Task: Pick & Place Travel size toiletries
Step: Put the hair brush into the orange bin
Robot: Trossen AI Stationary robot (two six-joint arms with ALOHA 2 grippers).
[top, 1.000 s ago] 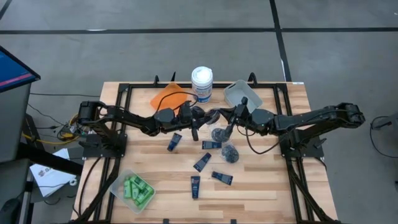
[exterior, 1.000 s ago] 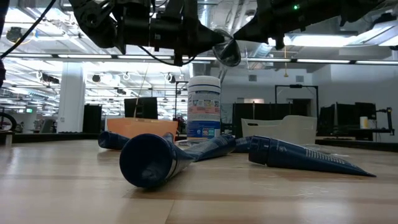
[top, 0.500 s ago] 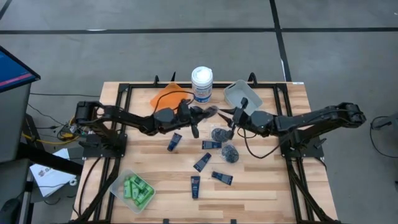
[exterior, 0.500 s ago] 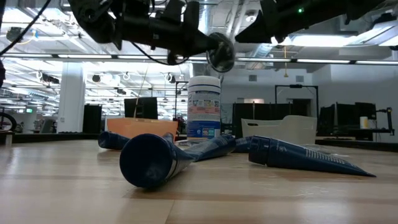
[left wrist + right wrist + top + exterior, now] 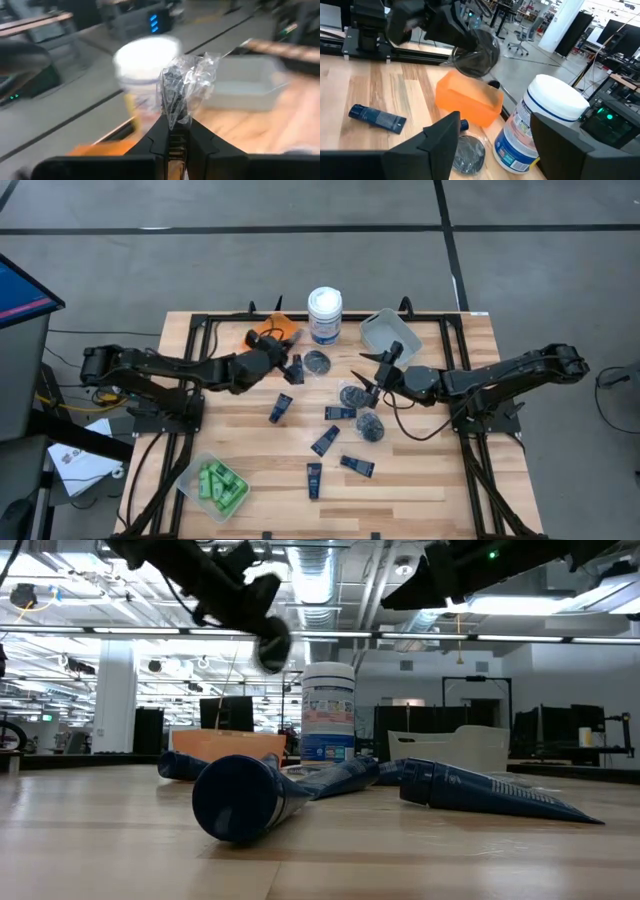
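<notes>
Near the white tub, the left gripper has its fingers pressed together on the clear wrapper of a round dark pot, which sticks out past the fingertips, raised above the table to the left of the tub. On the tub's other side, beside the grey bin, the right gripper has its fingers spread with nothing between them, above another dark pot lying on the wood.

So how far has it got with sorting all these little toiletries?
Partly done. Bright green little bottles already fill the clear plastic bin. The left end effector holds a round dark grey pot in clear wrap; the right end effector is open. Dark navy flat tubes and more pots remain on the table.
</notes>
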